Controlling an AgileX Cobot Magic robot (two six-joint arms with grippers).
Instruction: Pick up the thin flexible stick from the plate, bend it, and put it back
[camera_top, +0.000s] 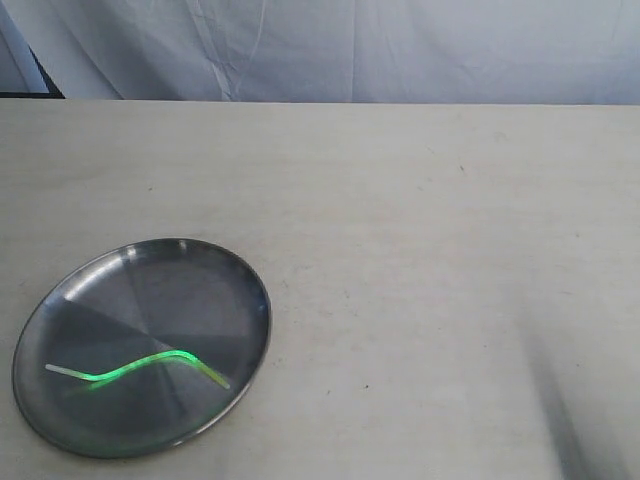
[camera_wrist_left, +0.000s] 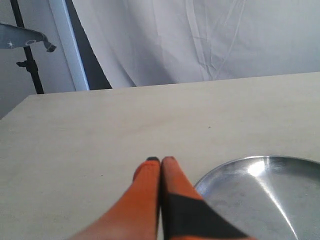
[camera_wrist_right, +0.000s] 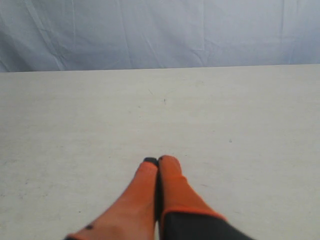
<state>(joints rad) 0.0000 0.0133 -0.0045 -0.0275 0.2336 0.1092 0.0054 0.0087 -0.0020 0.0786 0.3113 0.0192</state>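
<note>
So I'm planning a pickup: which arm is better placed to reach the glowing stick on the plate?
Probably left. The steel plate holding the glowing stick lies on the exterior view's left, its rim beside the shut left gripper. The shut right gripper faces only tabletop.

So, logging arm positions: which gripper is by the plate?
The left gripper: its wrist view shows the plate rim just beside its fingertips, while the right gripper's view shows no plate.

Left pincer (camera_wrist_left: 160, 159) and right pincer (camera_wrist_right: 159, 160) both closed — orange fingers pressed together, gripping nothing.
</note>
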